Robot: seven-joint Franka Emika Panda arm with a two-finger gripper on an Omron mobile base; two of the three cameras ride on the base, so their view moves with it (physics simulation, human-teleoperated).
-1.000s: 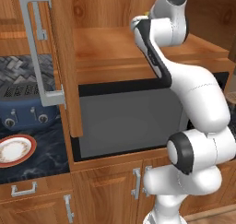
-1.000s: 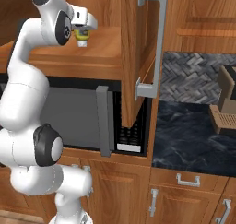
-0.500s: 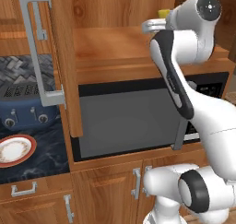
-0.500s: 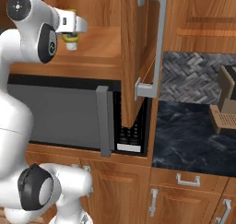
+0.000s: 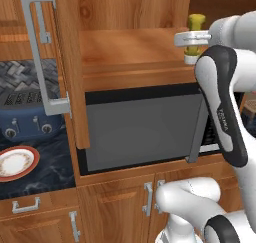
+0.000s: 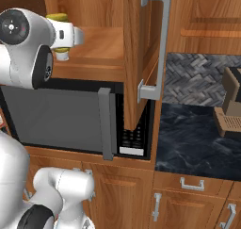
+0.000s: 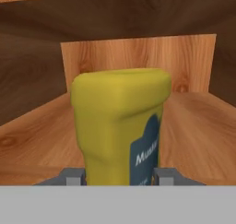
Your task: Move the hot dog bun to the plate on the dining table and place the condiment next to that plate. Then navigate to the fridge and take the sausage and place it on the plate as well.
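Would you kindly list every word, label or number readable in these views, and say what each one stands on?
"Musta", cut off at the edge: on the dark label of the yellow mustard bottle, hand view.
Vertical lettering on the robot arm: too small to read.
Microwave keypad markings: too blurred to read.

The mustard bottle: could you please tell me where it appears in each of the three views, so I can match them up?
Left base view: the mustard bottle is at the upper right, above the gripper.
Right base view: upper left, beside the white arm.
Hand view: centre, large, between the gripper's fingertips.
Shared landmark: the open wooden cabinet shelf over the microwave.
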